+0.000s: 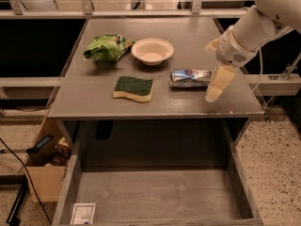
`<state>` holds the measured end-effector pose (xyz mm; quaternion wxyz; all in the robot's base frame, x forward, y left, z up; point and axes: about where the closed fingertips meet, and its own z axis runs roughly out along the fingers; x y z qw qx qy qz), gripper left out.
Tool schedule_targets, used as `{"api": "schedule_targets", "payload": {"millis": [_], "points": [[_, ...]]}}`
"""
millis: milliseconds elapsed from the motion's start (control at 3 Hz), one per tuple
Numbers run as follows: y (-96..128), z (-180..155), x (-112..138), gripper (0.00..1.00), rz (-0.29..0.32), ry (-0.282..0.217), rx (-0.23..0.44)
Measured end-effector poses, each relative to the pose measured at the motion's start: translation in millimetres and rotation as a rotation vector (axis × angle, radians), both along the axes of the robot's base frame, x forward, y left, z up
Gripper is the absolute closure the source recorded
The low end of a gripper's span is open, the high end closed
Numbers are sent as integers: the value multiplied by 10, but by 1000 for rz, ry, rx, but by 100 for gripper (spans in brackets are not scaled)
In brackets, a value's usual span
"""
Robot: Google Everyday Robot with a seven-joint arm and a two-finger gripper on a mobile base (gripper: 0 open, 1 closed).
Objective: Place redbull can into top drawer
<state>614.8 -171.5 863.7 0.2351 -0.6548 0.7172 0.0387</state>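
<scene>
The redbull can (189, 77) lies on its side on the grey tabletop (155, 105), right of centre, silver and blue. My gripper (209, 72) hangs at the can's right end, just above the tabletop, and is open. One cream finger (219, 83) points down in front of the can's end and the other (211, 45) shows behind it. It holds nothing. The top drawer (155, 192) is pulled out below the table's front edge, with a white label sticker (83, 213) in its near left corner.
On the tabletop lie a green-and-yellow sponge (134, 88), a white bowl (152, 51) and a green chip bag (107, 47). A cardboard box (44, 166) with tools and a cable sit on the floor at the left. My white arm (263, 18) reaches in from the upper right.
</scene>
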Motion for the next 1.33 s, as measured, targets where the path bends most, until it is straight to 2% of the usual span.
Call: {"api": "schedule_targets", "payload": {"millis": [667, 1333], "points": [[183, -145, 79, 0, 23, 29, -33], [184, -145, 79, 40, 23, 29, -33]]}}
